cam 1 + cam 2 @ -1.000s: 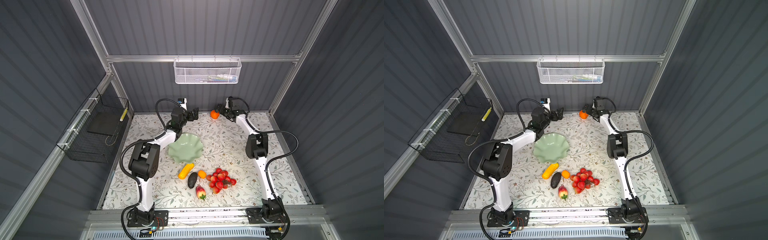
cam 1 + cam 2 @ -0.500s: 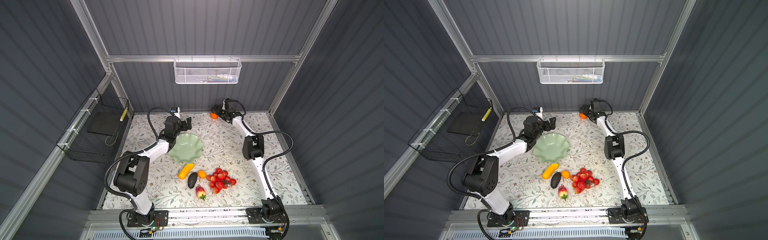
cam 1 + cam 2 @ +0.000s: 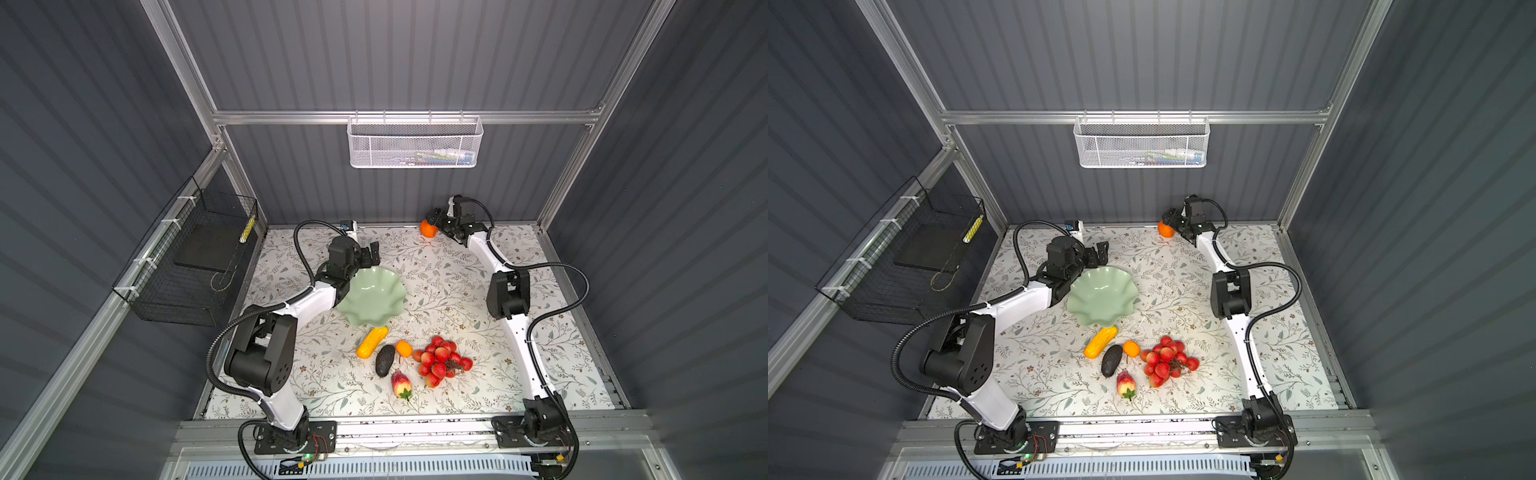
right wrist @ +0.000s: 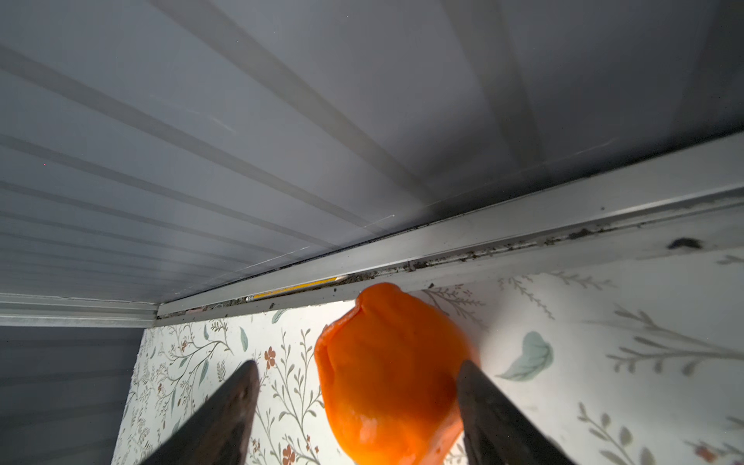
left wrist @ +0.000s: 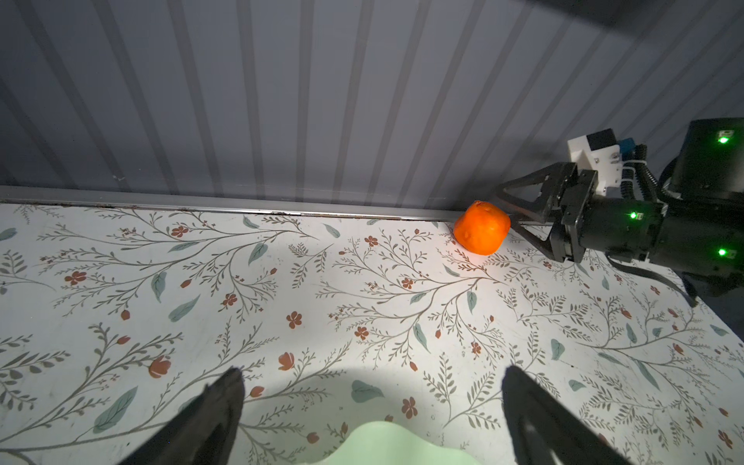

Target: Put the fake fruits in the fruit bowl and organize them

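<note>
Up against the back rail (image 4: 483, 237), the round orange (image 4: 394, 374) sits on the flowered table (image 3: 457, 266), between the 2 fingers of my right gripper (image 4: 358, 368). They are spread: 1 finger (image 4: 483, 406) lies against the orange's side, while the other (image 4: 225, 406) stands clear, with table showing in the gap. Nothing is pinched yet.

The skin looks dented and creased, so I judge it hollow, light and soft, likelier to give than to slip. I would take it across its fat middle, away from the crease, and squeeze gently.

My left gripper (image 5: 372, 374) hangs spread wide and empty by the rim of the fruit bowl (image 3: 374, 299), which holds nothing. On the table in front of the bowl, well apart from the orange, lie the ridged oblong (image 3: 372, 342), small citrus (image 3: 404, 347), avocado (image 3: 385, 360), strawberry (image 3: 400, 384) and bunch of red berries (image 3: 441, 360).
</note>
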You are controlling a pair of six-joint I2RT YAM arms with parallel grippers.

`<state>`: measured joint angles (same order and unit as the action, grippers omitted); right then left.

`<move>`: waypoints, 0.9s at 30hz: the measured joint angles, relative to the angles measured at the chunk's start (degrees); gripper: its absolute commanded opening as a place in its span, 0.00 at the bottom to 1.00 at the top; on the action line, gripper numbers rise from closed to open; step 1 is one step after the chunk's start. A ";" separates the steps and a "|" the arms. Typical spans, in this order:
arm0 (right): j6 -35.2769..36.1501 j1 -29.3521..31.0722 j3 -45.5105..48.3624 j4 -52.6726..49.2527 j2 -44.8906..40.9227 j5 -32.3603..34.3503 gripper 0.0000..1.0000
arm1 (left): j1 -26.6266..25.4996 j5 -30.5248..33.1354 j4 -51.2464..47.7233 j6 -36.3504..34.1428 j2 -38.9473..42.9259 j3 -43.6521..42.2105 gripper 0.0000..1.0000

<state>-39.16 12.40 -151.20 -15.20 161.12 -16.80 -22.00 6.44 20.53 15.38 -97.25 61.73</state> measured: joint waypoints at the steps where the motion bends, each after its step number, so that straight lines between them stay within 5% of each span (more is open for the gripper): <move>1: 0.11 -0.09 0.00 0.00 0.00 -0.68 0.77 | 0.00 0.00 -0.04 0.00 0.00 0.00 1.00; 10: 1.44 0.24 1.73 -0.76 -0.02 -8.20 0.79 | 0.00 -0.90 -0.26 -0.02 0.00 0.02 1.00; 19: 4.52 1.79 18.58 -0.83 -8.98 -10.38 0.84 | 0.31 -1.79 -0.50 -0.07 -0.04 0.09 1.00; 27: 5.92 -0.24 10.36 -0.17 -9.40 -6.34 0.99 | 0.35 -2.86 -1.38 -0.17 -0.61 1.40 1.00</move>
<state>-33.23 12.16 -140.84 -15.38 151.72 -23.14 -21.65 3.57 19.16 15.20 -97.86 63.13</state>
